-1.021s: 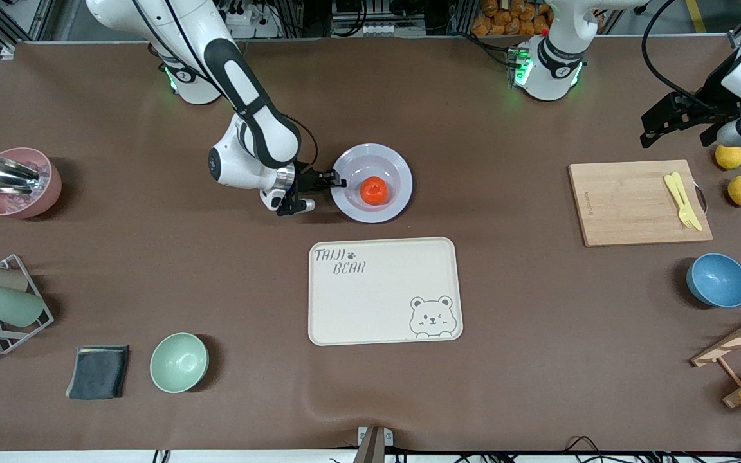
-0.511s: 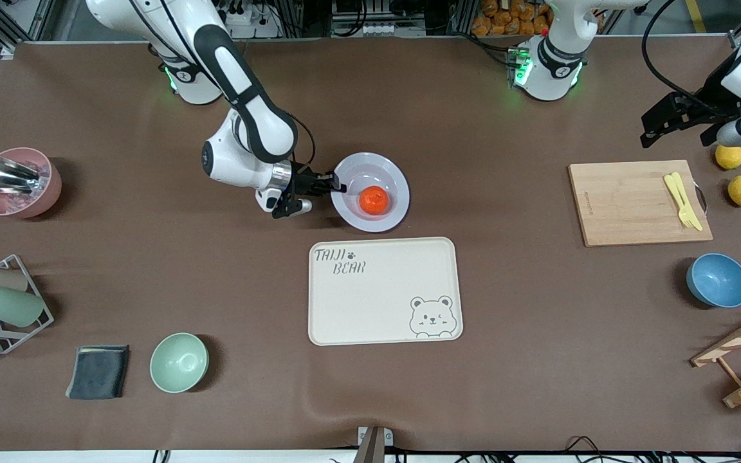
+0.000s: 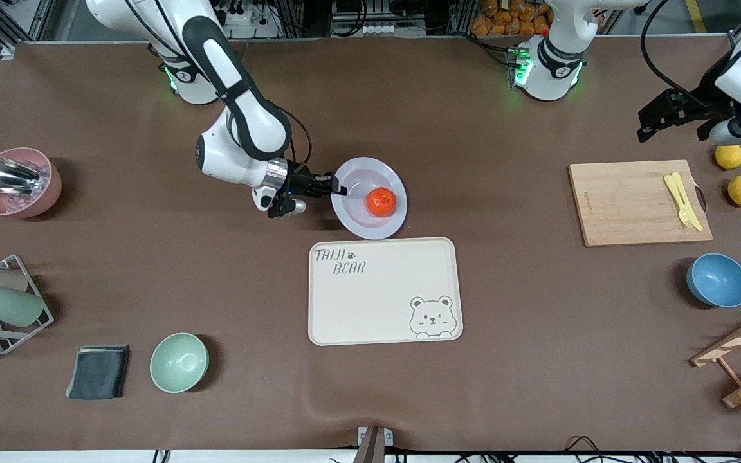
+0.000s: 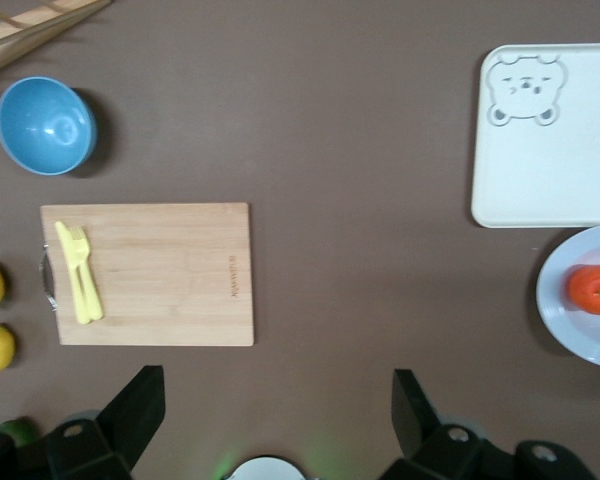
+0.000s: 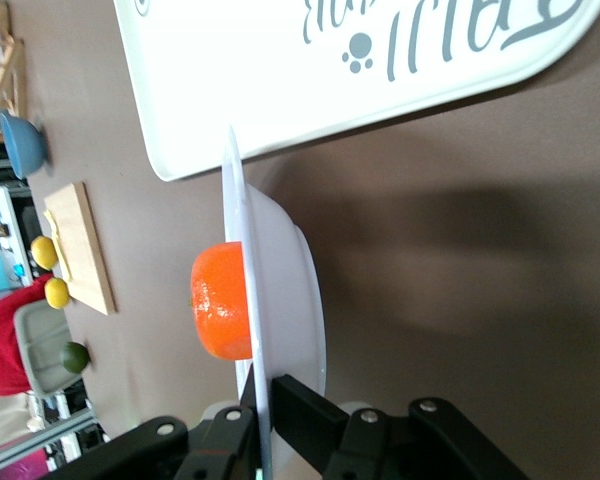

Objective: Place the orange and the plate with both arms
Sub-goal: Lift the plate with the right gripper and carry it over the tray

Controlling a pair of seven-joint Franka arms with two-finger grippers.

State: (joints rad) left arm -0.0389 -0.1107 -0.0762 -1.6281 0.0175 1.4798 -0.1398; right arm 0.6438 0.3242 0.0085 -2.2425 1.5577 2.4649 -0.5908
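The bench (image 3: 473,128) carries the bear-printed tray (image 3: 383,292), with the plate (image 3: 370,222) raised just above its 12 o'clock edge. The right jaws (image 3: 339,188) pinch the plate's rim at its 9 o'clock; the wrist view shows the rim clamped edge-on, half hiding the orange (image 3: 381,202) lying in it. The left jaws (image 3: 678,118) are spread wide, holding nothing, over bare bench at the cutting board's (image 3: 634,206) 12 o'clock; the arm waits.

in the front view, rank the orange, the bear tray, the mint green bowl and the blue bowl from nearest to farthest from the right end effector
Measured from the right end effector, clamped on the plate rim:
1. Orange, on the held plate beside the end effector.
2. Bear tray, nearer the front camera, under the plate's edge.
3. Mint green bowl, near the front camera, toward the right arm's end.
4. Blue bowl, toward the left arm's end.
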